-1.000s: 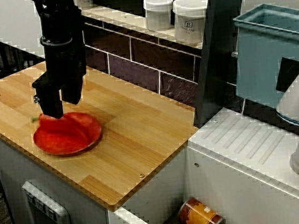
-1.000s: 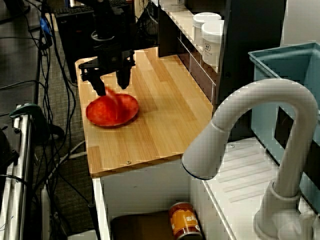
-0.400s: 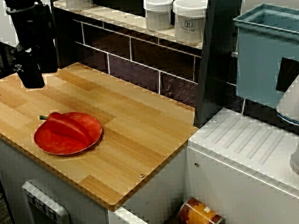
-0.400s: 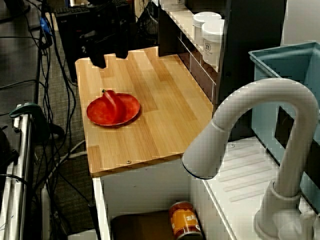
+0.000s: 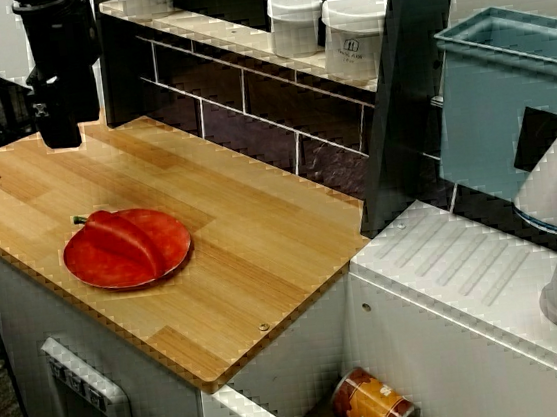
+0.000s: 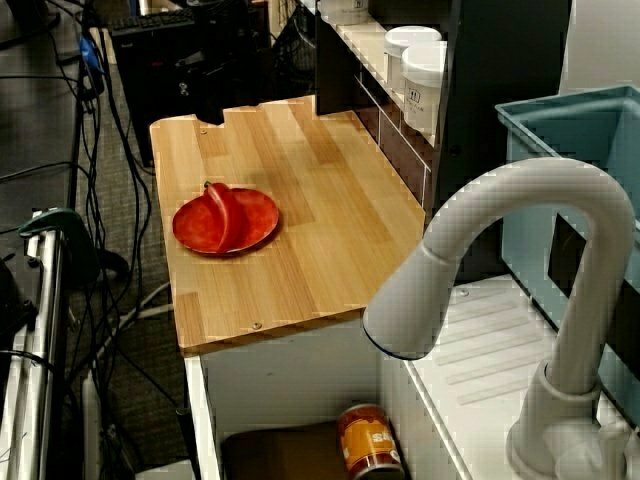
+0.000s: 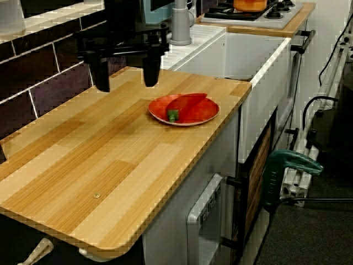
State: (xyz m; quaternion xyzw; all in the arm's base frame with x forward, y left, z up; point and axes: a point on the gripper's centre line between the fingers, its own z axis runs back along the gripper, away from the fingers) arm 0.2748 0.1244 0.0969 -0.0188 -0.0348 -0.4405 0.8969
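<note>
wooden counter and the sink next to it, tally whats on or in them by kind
red plate: 1
red pepper: 1
orange can: 1
total: 3

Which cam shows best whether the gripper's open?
The view from the counter's end: both fingers of the gripper hang well apart over the wooden counter, nothing between them. The view across the counter shows it side-on, fingers overlapping; the view over the tap loses it against dark clutter.
</note>
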